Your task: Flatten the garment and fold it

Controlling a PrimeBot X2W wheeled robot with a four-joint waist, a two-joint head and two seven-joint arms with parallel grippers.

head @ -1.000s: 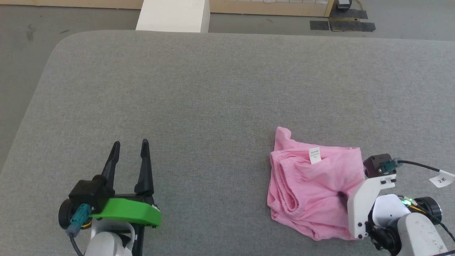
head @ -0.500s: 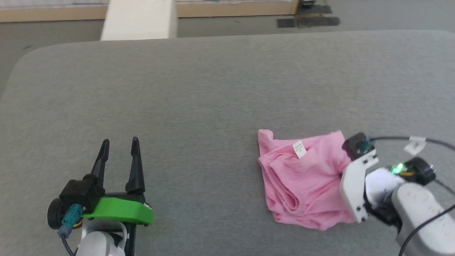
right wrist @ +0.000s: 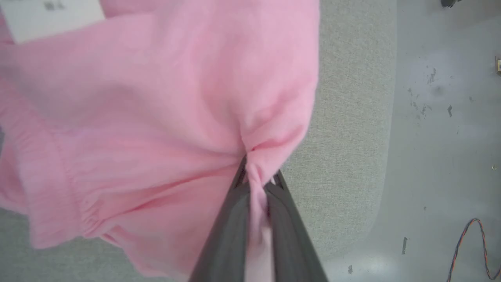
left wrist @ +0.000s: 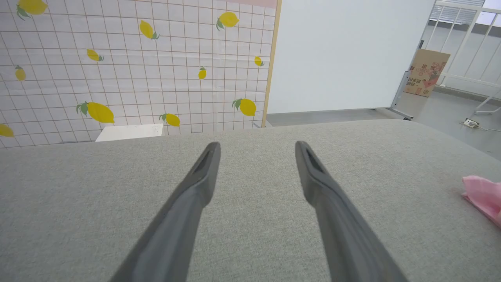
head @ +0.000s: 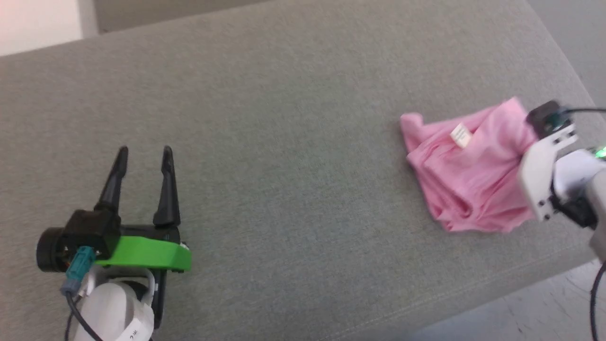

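Note:
The pink garment lies bunched on the grey table near its right edge, a small white tag on top. In the right wrist view the garment hangs in folds, and my right gripper is shut on a pinch of its cloth. In the head view the right arm's white bracket covers the fingers at the cloth's right side. My left gripper is open over bare table far to the left, nothing between its fingers. A pink corner of the garment shows at the left wrist view's right edge.
The grey padded table has a rounded corner and edge close beside the garment, with grey floor below. A lemon-patterned wall and a white panel stand beyond the table's far side.
My right gripper has shut on the garment's cloth and lifted and pulled it, bunching the cloth. The head camera has turned, shifting the whole picture. The left gripper stays open.

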